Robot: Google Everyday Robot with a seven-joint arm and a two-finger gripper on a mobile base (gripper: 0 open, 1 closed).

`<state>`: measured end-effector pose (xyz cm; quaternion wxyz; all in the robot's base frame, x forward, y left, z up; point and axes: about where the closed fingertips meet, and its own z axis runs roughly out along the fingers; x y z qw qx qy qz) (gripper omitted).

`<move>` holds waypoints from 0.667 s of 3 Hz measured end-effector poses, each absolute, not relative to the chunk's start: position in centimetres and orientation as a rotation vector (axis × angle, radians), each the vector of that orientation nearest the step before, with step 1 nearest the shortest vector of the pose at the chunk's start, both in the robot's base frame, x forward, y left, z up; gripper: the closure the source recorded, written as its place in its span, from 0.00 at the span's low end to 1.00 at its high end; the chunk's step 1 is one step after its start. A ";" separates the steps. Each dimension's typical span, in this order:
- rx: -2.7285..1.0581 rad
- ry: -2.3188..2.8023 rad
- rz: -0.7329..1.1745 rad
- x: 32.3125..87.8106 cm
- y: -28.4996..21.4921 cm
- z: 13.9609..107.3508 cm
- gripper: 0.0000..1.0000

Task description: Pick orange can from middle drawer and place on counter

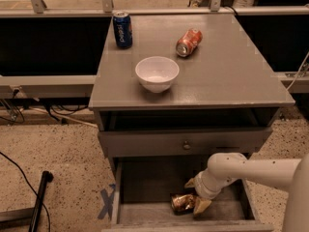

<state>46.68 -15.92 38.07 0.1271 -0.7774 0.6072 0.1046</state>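
The orange can [181, 202] lies on its side on the bottom of the open middle drawer [145, 212], near its front. My gripper [195, 195] reaches down into the drawer from the right on a white arm. Its tan fingers [201, 206] are spread open just right of the can. One finger is behind the can's right end and the other at its front, touching or nearly touching it. The can rests on the drawer bottom. The grey counter [231, 71] is above.
On the counter stand a white bowl [157, 73] near the front, an upright blue can [122, 29] at the back left, and a red-orange can [188, 42] lying on its side. The shut upper drawer front with a knob [186, 144] overhangs the open drawer.
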 end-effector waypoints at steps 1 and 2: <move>-2.242 1.750 0.326 46.5 -16.0 36.8 0.34; -2.214 1.714 0.335 46.4 -16.0 37.0 0.52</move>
